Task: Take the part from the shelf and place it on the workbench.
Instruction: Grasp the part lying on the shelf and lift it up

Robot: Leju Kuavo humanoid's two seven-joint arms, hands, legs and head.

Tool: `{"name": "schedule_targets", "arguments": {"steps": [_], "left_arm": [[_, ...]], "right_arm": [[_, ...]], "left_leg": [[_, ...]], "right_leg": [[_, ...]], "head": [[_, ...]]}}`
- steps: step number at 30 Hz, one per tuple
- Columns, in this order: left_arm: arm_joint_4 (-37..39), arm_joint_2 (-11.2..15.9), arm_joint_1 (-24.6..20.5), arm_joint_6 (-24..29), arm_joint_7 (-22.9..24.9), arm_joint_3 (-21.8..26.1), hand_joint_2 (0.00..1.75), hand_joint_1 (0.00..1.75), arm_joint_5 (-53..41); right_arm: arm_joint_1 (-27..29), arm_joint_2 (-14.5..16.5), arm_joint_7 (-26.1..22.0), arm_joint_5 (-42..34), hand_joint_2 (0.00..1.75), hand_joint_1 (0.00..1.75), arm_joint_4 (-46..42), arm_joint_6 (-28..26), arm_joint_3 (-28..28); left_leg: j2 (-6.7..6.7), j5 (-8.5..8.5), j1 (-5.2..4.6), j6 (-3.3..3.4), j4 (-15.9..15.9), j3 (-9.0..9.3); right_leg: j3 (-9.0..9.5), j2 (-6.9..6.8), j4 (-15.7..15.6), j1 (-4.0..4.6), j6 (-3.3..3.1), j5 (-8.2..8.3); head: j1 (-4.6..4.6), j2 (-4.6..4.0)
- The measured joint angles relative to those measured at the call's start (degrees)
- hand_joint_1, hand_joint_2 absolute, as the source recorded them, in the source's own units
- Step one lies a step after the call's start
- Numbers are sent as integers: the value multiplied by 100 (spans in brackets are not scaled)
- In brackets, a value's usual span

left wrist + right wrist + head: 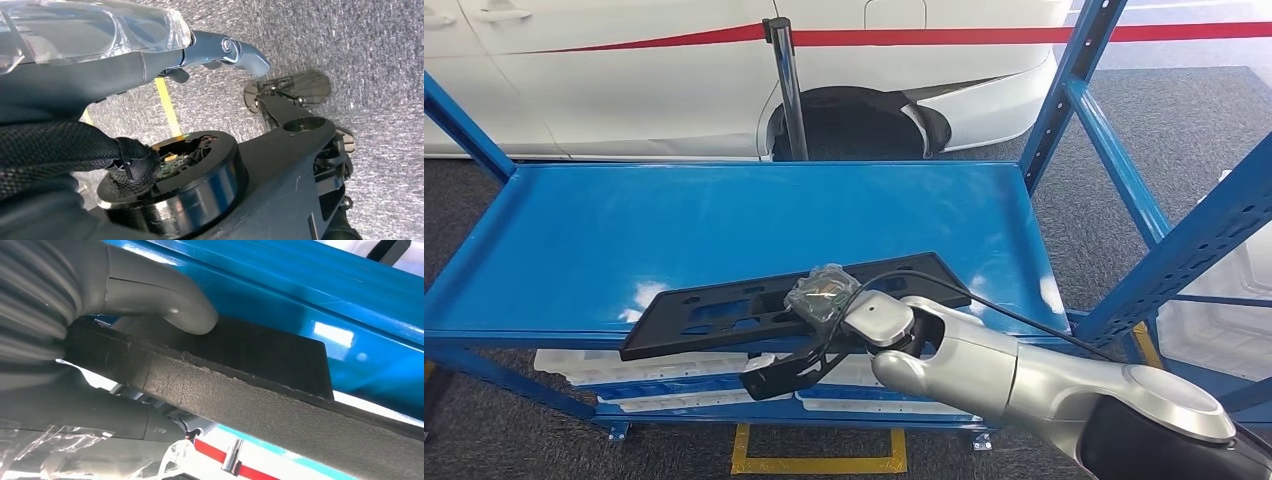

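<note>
The part [724, 310] is a long flat black plate with cut-outs, lying slantwise at the front edge of the blue shelf [724, 220]. My right hand [824, 335] grips its middle, thumb on top and dark fingers [779, 375] under the plate's front edge. Up close, the thumb [185, 315] presses on the rough black part [260, 385] and the other fingers lie beneath it. My left hand [150, 60] hangs over the grey carpet, holding nothing, with one dark finger [230, 50] stretched out.
Blue uprights [1184, 250] frame the shelf on the right, and another [464, 130] on the left. White trays [674, 395] lie on the lower shelf. A white car [624, 70] and a dark post [789, 90] stand behind. Yellow tape [819, 465] marks the floor.
</note>
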Motion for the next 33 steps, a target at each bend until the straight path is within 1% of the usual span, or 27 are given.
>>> {"name": "schedule_targets", "arguments": {"steps": [11,16,21,26,29,33], "left_arm": [[0,14,-54,156,7,-4,175,0,-60],[0,15,-57,255,-64,-4,175,0,20],[0,15,-48,312,-147,-1,175,0,161],[0,15,-20,499,-415,4,175,0,148],[0,15,-20,471,-502,4,175,0,101],[0,21,-22,297,-566,4,175,0,71]], "right_arm": [[35,-42,17,143,175,175,-44,-72,5],[138,-69,-22,518,175,175,-80,-368,2],[365,-127,-100,1270,175,175,-203,-1014,-71],[733,-202,-183,2448,175,175,-501,-1625,-344],[920,-249,-218,3066,175,175,-734,-1770,-507],[1088,-317,-257,3736,175,175,-1043,-1760,-686]], "left_leg": [[0,0,-1,0,0,0],[0,0,-1,0,0,-1],[0,0,0,0,0,-2],[0,-1,0,0,0,-3],[0,-2,-1,1,0,-4],[0,-2,-1,1,0,-4]], "right_leg": [[0,0,0,-1,0,0],[-1,0,0,-1,0,0],[-2,0,0,0,0,0],[-4,0,0,0,0,0],[-4,0,0,0,0,-1],[-4,0,0,-2,0,-1]], "head": [[1,0],[0,0],[0,0],[1,1],[1,0],[1,0]]}}
